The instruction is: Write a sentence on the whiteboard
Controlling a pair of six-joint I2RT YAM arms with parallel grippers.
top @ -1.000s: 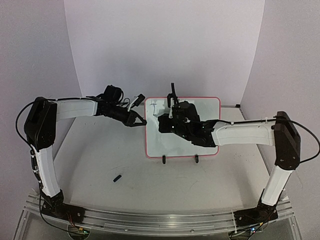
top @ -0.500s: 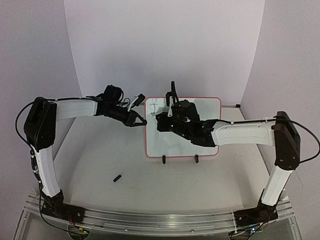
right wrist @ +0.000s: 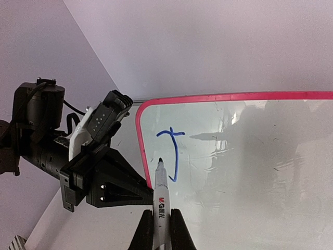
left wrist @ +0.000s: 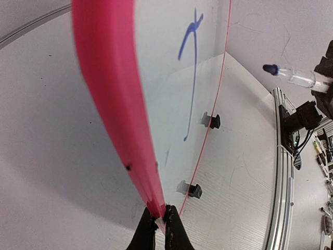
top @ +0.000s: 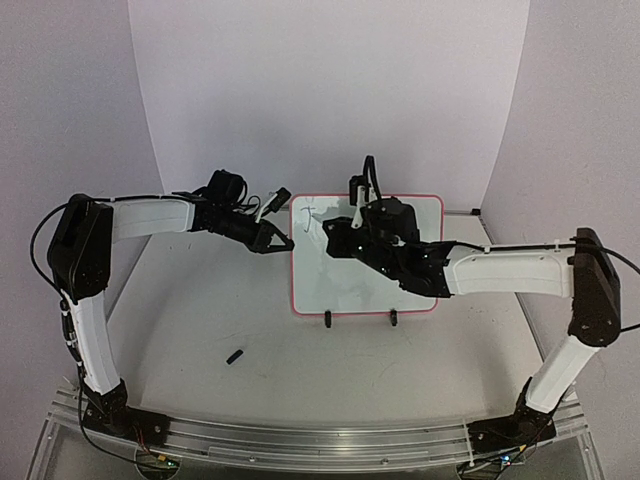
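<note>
The right gripper [right wrist: 158, 221], clamped on the marker [right wrist: 160, 195], has lifted off the whiteboard [right wrist: 260, 156], whose left edge the left gripper [left wrist: 160, 217] pinches, leaving just the sentence's first letter [right wrist: 176, 155].

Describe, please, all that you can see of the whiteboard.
The whiteboard is a small, glossy white rectangle with a thin pink-red rim and rounded corners. It stands on the table on two black clip feet at its lower edge. Near its upper left corner is one blue stroke like a J; the rest bears no writing. The left gripper pinches its left rim. The marker tip looks clear of the surface.
</note>
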